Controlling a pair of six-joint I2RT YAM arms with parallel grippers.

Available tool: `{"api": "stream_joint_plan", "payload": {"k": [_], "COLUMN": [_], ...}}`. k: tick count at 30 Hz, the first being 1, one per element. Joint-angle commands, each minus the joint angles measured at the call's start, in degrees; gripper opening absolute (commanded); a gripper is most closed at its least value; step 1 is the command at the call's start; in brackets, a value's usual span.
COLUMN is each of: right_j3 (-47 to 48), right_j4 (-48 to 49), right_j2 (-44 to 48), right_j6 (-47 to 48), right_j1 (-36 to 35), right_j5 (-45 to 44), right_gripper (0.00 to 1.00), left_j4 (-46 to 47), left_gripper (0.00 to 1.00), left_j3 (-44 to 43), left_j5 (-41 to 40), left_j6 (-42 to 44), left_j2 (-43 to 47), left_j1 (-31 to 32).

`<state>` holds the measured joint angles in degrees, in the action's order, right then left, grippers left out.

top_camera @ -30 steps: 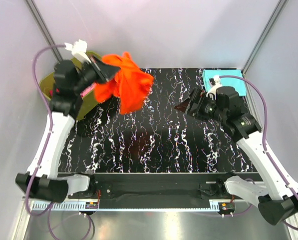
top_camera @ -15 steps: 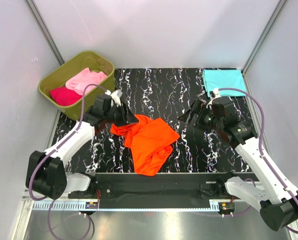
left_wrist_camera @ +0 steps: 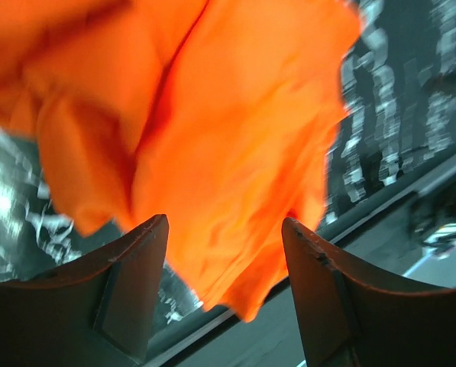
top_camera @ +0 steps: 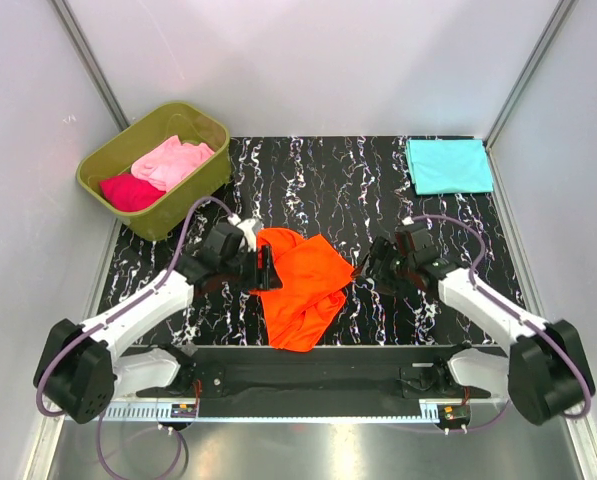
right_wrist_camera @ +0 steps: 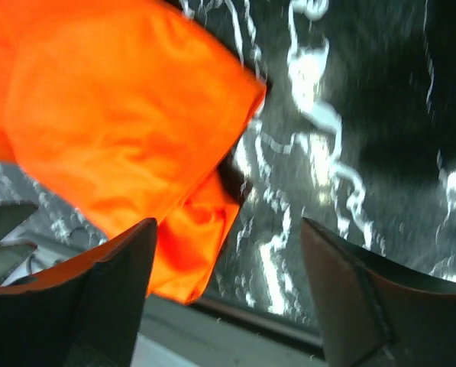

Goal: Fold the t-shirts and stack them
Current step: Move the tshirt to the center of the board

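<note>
Here, both jaws wide, flanking orange t-shirt (top_camera: 303,290)

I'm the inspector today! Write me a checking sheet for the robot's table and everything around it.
Surface: black marbled tabletop, no spills seen.
Job's things: orange t-shirt crumpled at front middle; teal t-shirt folded flat at the far right corner; pink t-shirt and magenta t-shirt bunched inside the olive tub, far left.
Clutter: nothing seen.
Grippers: left gripper jaws open at the orange t-shirt's left edge; right gripper jaws open at its right edge.
Cables: purple cables loop along both arms.
Surroundings: pale walls, metal corner posts.
</note>
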<state>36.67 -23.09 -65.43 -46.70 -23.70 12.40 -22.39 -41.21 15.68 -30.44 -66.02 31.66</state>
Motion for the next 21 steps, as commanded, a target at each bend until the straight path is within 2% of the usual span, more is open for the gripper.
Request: {"api": "stream_joint_plan", "payload": {"k": [1,4,9,14,18,19,21], "right_j3": [3.1,6.9,12.5,18.3,20.5,20.7,21.2], "right_j4": [10.1,10.4,9.6,6.6,6.2,6.2,6.1], "right_j2": [-4.7,-10.7,-19.6,-30.1,-33.0,-33.8,-34.8], "right_j6": [6.3,13.1,20.8,23.9,25.3,25.8,25.9], "right_j1": [-0.5,-0.3,-0.2,-0.2,-0.2,-0.2,-0.1], "right_j5": [-3.7,-6.0,-0.7,0.5,0.7,0.1,0.3], "right_gripper": [0.80,0.69,0.68,0.66,0.66,0.66,0.63], "left_j4": [-0.3,0.2,3.3,8.5,9.8,10.3,11.5], "left_gripper": [0.67,0.70,0.75,0.73,0.64,0.54,0.42], "left_j3": [3.1,5.3,8.7,10.4,10.1,10.0,10.0], "left_j5": [-3.6,-4.2,-3.1,-2.1,-2.4,-2.3,-2.1], "left_j6": [-1.3,-2.3,-3.7,-5.9,-5.9,-5.9,-6.1], "left_j2": [3.3,5.3,6.3,2.5,-2.7,-3.3,-4.0], "left_j1": [0.6,0.9,0.9,0.9,0.9,0.9,0.9]}}
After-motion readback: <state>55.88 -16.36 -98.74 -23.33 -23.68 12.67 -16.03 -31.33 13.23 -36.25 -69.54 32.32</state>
